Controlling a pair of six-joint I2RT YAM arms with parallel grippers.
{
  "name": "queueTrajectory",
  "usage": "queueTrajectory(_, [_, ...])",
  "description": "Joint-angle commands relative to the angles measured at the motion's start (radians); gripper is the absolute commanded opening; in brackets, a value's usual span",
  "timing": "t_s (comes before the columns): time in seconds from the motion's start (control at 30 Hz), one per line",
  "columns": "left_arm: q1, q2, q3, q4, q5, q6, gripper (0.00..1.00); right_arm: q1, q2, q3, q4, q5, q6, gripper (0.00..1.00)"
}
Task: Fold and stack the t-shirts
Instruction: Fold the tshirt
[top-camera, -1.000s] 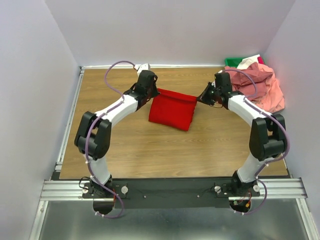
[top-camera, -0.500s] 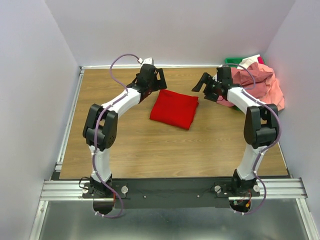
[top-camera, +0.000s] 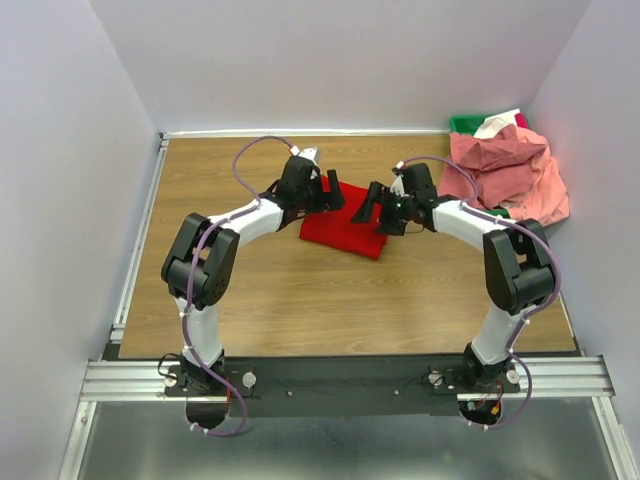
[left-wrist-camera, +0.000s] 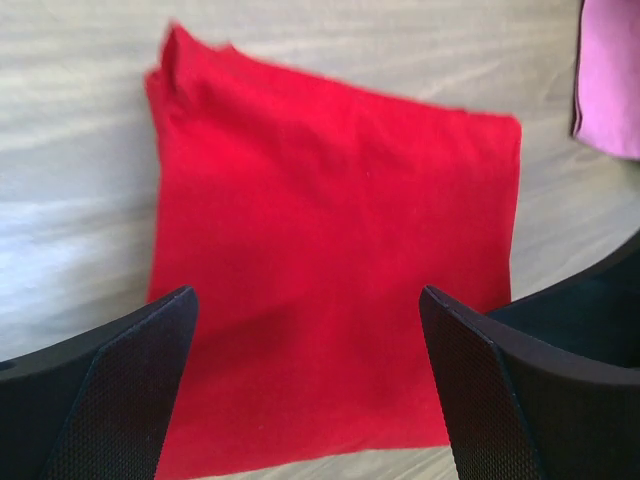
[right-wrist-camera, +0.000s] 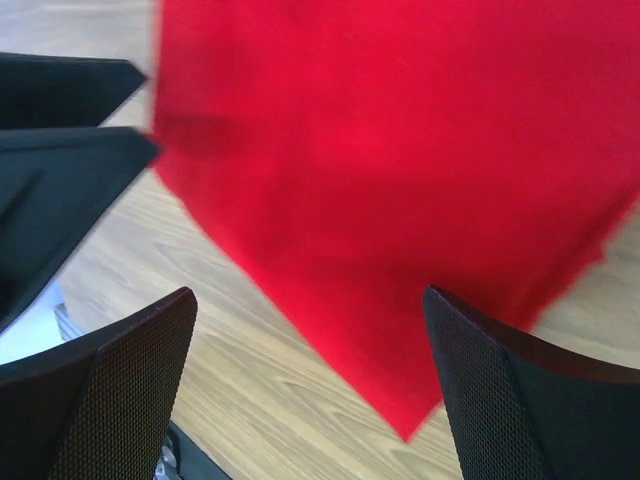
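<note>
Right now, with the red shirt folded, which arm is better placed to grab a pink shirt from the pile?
Probably right. The right gripper is open and nearer the pink pile, which lies on its side; the left gripper is farther, at the red shirt's opposite edge.

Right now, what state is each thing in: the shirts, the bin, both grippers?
red t-shirt: folded into a rectangle, flat on the table.
pink t-shirts: unfolded, heaped at the far right corner.
green bin: mostly hidden by that heap.
left gripper: open, above the red t-shirt, holding nothing.
right gripper: open, above the red t-shirt, holding nothing.
</note>
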Motion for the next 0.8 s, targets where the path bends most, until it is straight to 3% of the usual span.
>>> queueTrajectory(0.0, [-0.014,0.024,-0.054,0.061,0.061,-0.025,0.98,-0.017,0.007,-0.083,0.032,0.032,0.030,1.00])
queueTrajectory(0.4, [-0.075,-0.037,-0.292,0.145,0.074,-0.081,0.99,-0.020,-0.007,-0.138,0.027,0.121,-0.006,1.00])
queueTrajectory(0.53, [-0.117,-0.150,-0.335,0.134,0.038,-0.093,0.99,-0.020,-0.079,-0.134,0.016,0.126,-0.033,1.00])
queueTrajectory(0.77, [-0.149,-0.376,-0.375,0.026,-0.148,-0.104,0.99,-0.020,-0.280,-0.187,-0.019,0.176,-0.103,1.00])
